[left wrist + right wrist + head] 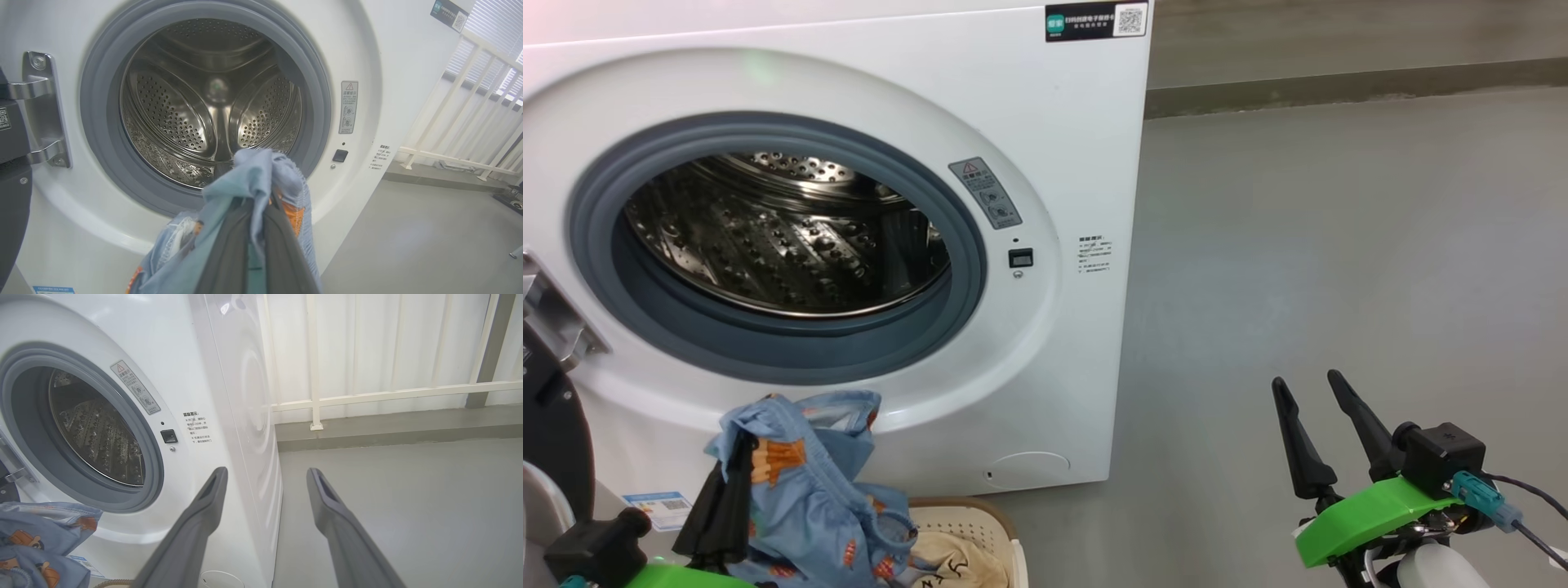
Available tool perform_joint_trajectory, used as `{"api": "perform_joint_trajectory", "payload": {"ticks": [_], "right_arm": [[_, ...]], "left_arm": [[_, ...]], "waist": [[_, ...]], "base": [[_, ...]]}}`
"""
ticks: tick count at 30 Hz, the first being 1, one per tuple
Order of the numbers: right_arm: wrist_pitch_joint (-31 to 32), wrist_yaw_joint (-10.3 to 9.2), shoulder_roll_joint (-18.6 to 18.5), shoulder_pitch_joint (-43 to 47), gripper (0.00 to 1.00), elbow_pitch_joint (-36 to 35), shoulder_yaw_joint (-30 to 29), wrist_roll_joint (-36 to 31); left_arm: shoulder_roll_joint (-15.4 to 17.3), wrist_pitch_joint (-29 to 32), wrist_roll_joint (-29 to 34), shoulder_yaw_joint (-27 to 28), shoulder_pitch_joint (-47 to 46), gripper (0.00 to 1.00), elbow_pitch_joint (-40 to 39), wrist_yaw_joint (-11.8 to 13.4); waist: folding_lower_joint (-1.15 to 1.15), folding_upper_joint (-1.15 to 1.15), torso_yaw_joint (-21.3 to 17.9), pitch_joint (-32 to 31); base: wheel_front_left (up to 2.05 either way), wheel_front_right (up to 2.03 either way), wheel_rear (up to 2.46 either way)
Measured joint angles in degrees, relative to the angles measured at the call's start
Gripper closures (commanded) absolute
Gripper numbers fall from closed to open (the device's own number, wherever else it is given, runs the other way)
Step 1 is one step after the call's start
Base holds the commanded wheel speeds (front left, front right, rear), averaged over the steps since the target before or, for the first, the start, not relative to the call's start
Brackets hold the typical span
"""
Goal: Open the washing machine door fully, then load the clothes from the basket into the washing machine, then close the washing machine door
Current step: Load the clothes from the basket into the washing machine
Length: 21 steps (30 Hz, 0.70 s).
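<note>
Grey floor [1339, 245] stretches out to the right of the washing machine [1078, 122] in the head view. The washing machine door [556, 433] is swung open at the machine's left edge, and the steel drum [784, 237] behind the grey rubber ring is bare. The basket [988, 523] stands on the floor just in front of the machine, below its opening, with the cream garment [956, 563] lying in it. The left gripper [742, 447] is clamped on the blue garment [800, 482], which hangs above the basket, low before the opening. The right gripper [1307, 381] hovers over the floor well to the right of the machine, its fingers spread apart and holding nothing.

From the left wrist view, the blue cloth is bunched over the dark fingers, and their tips face the lower part of the drum mouth.

From the right wrist view, the two fingers stand wide apart, pointing past the machine's front right corner toward a white railing [367, 394].
</note>
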Motion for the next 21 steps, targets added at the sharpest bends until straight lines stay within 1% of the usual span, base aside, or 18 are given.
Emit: {"api": "perform_joint_trajectory", "payload": {"ticks": [8, 13, 17, 21], "right_arm": [[0.00, 0.00, -0.29, 0.01, 0.00, 0.00, 0.42, 0.40], [0.00, 0.00, -0.36, 0.01, 0.00, 0.01, 0.92, 0.34], [0.00, 0.00, -0.29, -0.08, 0.00, -0.24, 1.31, -0.42], [0.00, 0.00, 0.29, -0.79, 0.00, -0.86, 1.38, -1.64]], "left_arm": [[-0.31, 0.00, 1.53, 0.18, -3.04, 1.00, 1.56, 0.53], [-0.15, -0.01, 2.72, 0.90, -9.75, 1.00, 4.19, 0.52], [0.13, 0.02, 2.76, 0.89, -15.70, 1.00, 8.92, 0.24], [0.42, 0.15, 2.22, 0.67, -22.49, 1.00, 16.55, -0.67]], "waist": [[0.00, 0.00, -1.08, 0.74], [0.00, 0.00, -1.95, 2.04], [0.00, 0.00, -2.69, 3.80], [0.00, 0.00, -3.63, 6.31]], "base": [[0.00, 0.00, 0.00], [0.00, 0.00, 0.00], [0.00, 0.00, 0.00], [0.00, 0.00, 0.00]]}}
